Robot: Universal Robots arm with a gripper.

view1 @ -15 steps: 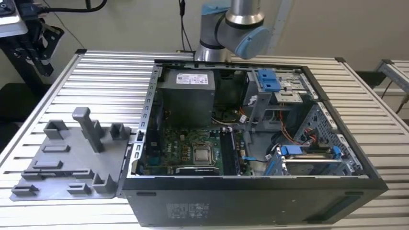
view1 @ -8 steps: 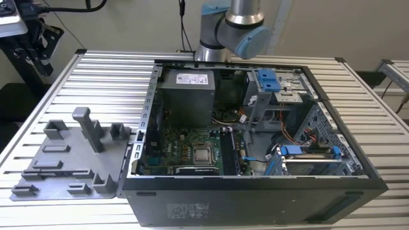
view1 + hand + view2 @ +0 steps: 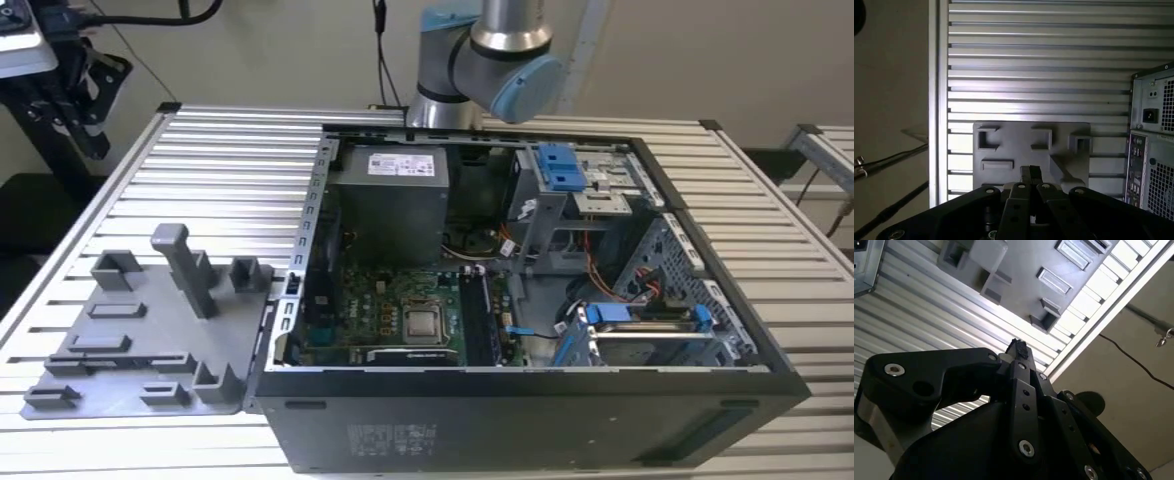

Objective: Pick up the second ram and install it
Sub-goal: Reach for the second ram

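Gripper (image 3: 1018,347) is clenched in both wrist views, with nothing visible between its fingers. It faces the grey fixture (image 3: 1029,145) on the counter (image 3: 1054,60), beside the open case (image 3: 534,410). Ram location cannot be told. Judged progress: pick-up and installation are both not yet done.

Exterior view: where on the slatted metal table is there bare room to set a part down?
The slatted aluminium table is bare between the grey plastic fixture tray and the table's far edge, and in a strip at the exterior view's right of the open black computer case. Inside the case it is crowded.
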